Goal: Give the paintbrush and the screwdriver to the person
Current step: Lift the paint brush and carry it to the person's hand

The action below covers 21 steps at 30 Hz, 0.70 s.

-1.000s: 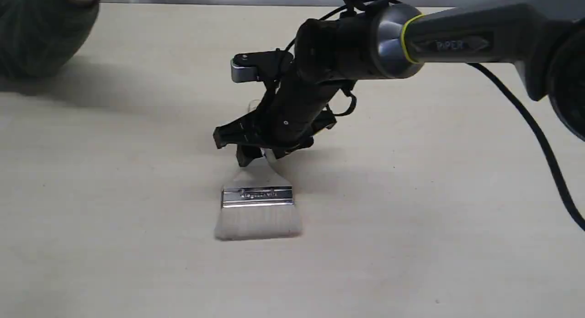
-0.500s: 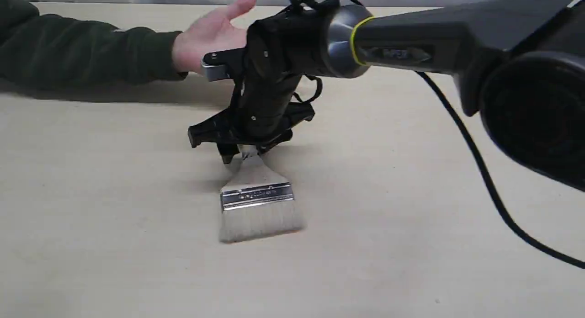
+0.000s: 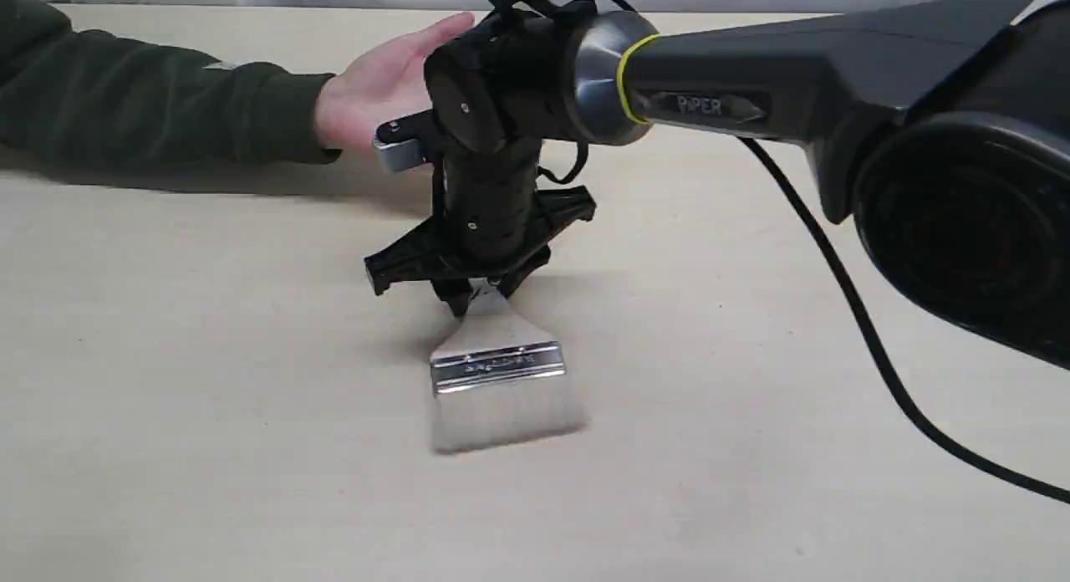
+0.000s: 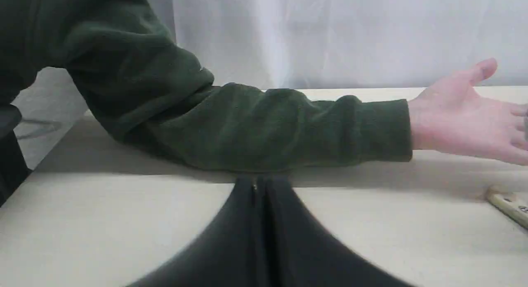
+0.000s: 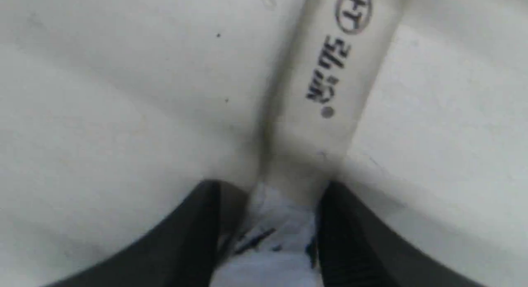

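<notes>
Wooden handle of the paintbrush [image 3: 497, 371] is gripped by the right gripper [image 3: 476, 296], bristles low by the table [image 3: 167, 398] — handover step, next needs lifting it over to the person's open hand [image 3: 376, 80]; left gripper [image 4: 260, 188] closed, empty

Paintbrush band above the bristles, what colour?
Shiny silver; the metal band shows best in the exterior view.
</notes>
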Each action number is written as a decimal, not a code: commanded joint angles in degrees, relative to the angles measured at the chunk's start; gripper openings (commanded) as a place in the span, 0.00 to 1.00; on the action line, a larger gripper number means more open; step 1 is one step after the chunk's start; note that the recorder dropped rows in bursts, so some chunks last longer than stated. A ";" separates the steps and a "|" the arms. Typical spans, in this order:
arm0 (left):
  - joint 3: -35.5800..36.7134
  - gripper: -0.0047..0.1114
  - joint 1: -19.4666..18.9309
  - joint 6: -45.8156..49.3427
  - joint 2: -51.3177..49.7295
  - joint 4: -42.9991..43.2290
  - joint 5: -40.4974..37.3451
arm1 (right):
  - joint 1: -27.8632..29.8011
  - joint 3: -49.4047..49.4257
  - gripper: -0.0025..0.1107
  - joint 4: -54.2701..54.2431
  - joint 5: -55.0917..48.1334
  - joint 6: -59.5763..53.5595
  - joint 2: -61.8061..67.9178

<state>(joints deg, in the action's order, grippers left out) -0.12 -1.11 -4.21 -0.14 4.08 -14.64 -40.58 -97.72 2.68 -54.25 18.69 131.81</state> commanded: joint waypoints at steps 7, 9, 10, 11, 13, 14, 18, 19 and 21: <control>0.12 0.04 0.47 -0.12 0.14 -0.10 0.36 | -0.15 1.31 0.06 -0.30 -4.47 -6.06 0.73; 0.12 0.04 0.47 -0.12 0.14 -0.24 0.20 | -0.15 1.54 0.06 -0.30 -4.18 -6.67 0.73; 0.12 0.04 0.47 -0.12 0.14 -0.24 0.20 | -0.18 1.54 0.06 -0.50 -4.18 -7.42 0.73; 0.12 0.04 0.47 -0.12 0.14 -0.24 0.20 | -0.18 1.54 0.06 -1.11 -4.18 -8.24 0.73; 0.12 0.04 0.47 -0.12 0.14 -0.24 0.20 | -0.18 1.54 0.06 -2.68 -4.18 -9.57 0.50; 0.12 0.04 0.47 -0.12 0.14 -0.24 0.20 | -0.18 1.54 0.06 -2.68 -4.18 -9.99 0.26; 0.12 0.04 0.47 -0.12 0.14 -0.24 0.20 | -0.18 4.06 0.06 -3.73 -2.00 -11.47 -1.88; 0.12 0.04 0.47 -0.12 0.14 -0.24 0.20 | -0.18 5.26 0.06 -3.73 -1.06 -11.81 -2.86; 0.12 0.04 0.47 -0.12 0.14 -0.24 0.20 | -0.18 7.95 0.06 -3.73 0.50 -12.73 -5.04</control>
<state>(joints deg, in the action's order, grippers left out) -0.12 -1.11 -4.21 -0.14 4.08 -14.64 -40.71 -91.93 -0.36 -54.26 7.28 128.25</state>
